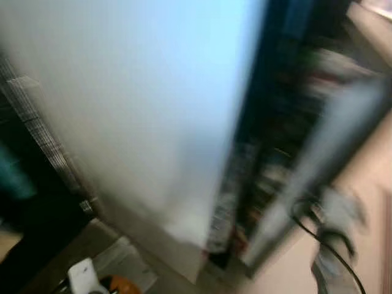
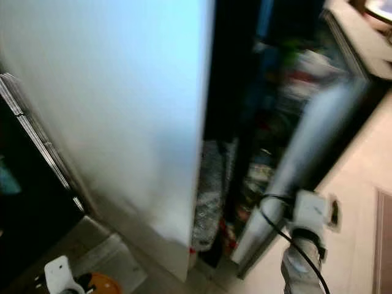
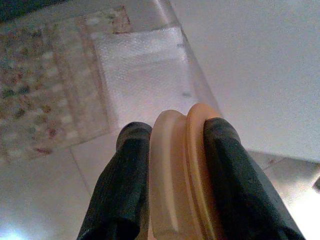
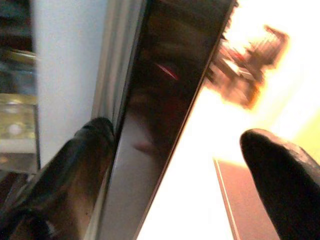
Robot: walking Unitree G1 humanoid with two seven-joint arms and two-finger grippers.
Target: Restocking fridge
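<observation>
The head views are blurred. A fridge stands before me with a broad white front panel (image 2: 122, 92) and a dark open compartment (image 2: 275, 92) full of packed goods. Its grey door (image 2: 306, 153) is swung out to the right. My right arm (image 2: 303, 245) reaches to that door. In the right wrist view my right gripper (image 4: 175, 150) is open, with the door's dark edge (image 4: 165, 125) between its two fingers (image 4: 75, 165). My left gripper (image 3: 172, 135) hangs low at the left, shut on a round orange and cream container (image 3: 182, 170).
A dark metal-edged unit (image 2: 37, 147) stands left of the fridge. Below my left gripper lie pale floor tiles, a patterned rug (image 3: 40, 85) and a white textured sheet (image 3: 145, 70) against the fridge's foot. A light counter (image 2: 361, 37) sits at the far right.
</observation>
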